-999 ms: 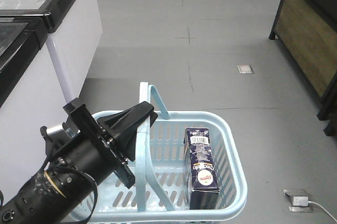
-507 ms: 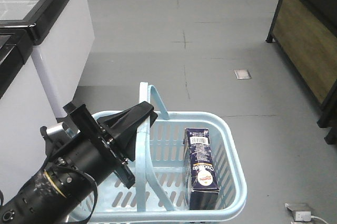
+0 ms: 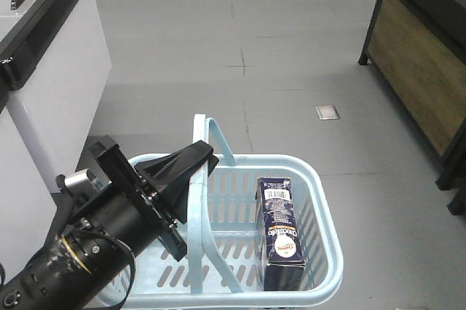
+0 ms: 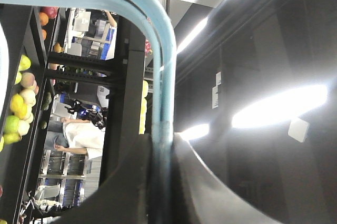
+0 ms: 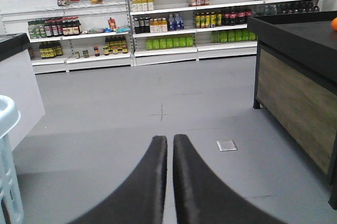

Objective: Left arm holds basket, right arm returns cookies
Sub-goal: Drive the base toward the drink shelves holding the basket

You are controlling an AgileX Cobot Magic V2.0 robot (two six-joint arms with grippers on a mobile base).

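Observation:
My left gripper (image 3: 195,161), a black wedge on a cabled cylindrical arm, is shut on the flat hoop handle (image 3: 211,135) of the light blue basket (image 3: 324,208). The basket hangs in the lower middle of the front view. The cookies (image 3: 280,231), a dark navy carton with a barcode on top, stand upright against the basket's right wall. In the left wrist view the blue handle (image 4: 168,71) runs down between the fingers of the left gripper (image 4: 162,153). My right gripper (image 5: 170,140) points out over the grey floor, shut with nothing in it. The basket's rim (image 5: 8,124) shows at its far left.
A white freezer cabinet (image 3: 65,84) with a black rim stands to the left. A dark wood-panelled stand (image 3: 415,70) is to the right. A metal plate (image 3: 327,112) is set in the floor. Shelves of bottles (image 5: 174,24) line the far wall.
The scene has shifted: the freezer slid a little left, the floor plate moved down and left. Basket, carton and left gripper keep their places in the view.

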